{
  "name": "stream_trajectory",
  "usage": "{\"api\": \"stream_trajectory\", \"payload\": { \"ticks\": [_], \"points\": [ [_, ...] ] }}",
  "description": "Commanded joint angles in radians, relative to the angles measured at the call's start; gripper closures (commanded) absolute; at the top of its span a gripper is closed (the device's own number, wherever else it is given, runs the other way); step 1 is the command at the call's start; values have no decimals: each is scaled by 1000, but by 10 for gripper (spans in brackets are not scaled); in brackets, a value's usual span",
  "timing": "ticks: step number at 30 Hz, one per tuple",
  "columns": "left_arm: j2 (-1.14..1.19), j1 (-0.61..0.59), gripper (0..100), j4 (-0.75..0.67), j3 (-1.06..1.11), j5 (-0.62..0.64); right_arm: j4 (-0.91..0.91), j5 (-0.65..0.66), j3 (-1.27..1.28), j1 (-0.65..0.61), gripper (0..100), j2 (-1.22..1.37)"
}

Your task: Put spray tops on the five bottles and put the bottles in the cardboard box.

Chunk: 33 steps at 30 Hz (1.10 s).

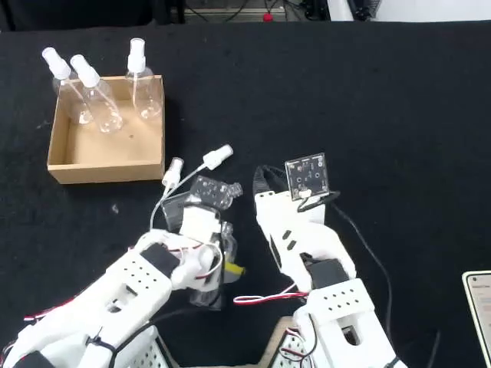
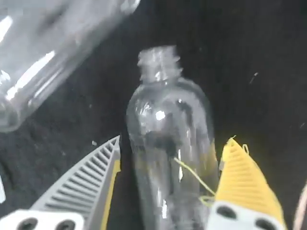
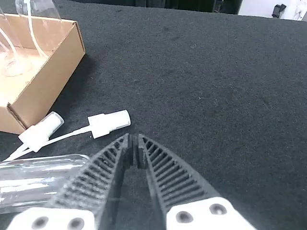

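- high view: three bottles [image 1: 100, 107] with tops stand in the cardboard box [image 1: 107, 170]; two spray tops [image 1: 217, 157] lie on the surface [image 1: 383, 92] nearby.
- left wrist view: the left pincer [image 2: 173, 140] is spread around a bottle [image 2: 163, 110] with no top.
- right wrist view: the right pincer [image 3: 134, 139] is pressed together, empty.

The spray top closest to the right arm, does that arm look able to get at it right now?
Probably yes. The spray top lies on the table just ahead of the right tool, nothing between them. The tool is shut and must open first.
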Motion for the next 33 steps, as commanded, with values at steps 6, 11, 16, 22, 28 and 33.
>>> {"api": "stream_trajectory", "payload": {
  "ticks": [6, 11, 16, 22, 28, 33],
  "points": [
    [-28, -56, 851, 187, -93, -34, -21, -5, -27, 14, 987, -25],
    [-28, -216, 901, 399, -248, -362, -21, -5, -27, 14, 987, -25],
    [-28, -498, 902, 589, -381, -743, -21, -5, -27, 12, 987, -25],
    [-18, -768, 902, 752, -464, -1063, -21, -5, -27, 11, 987, -25],
    [-15, -1006, 900, 554, -348, -1231, -20, -5, -25, 11, 987, -25],
    [-15, -1086, 739, 397, -220, -1232, -20, -5, -25, 11, 987, -25]
  ]
}}
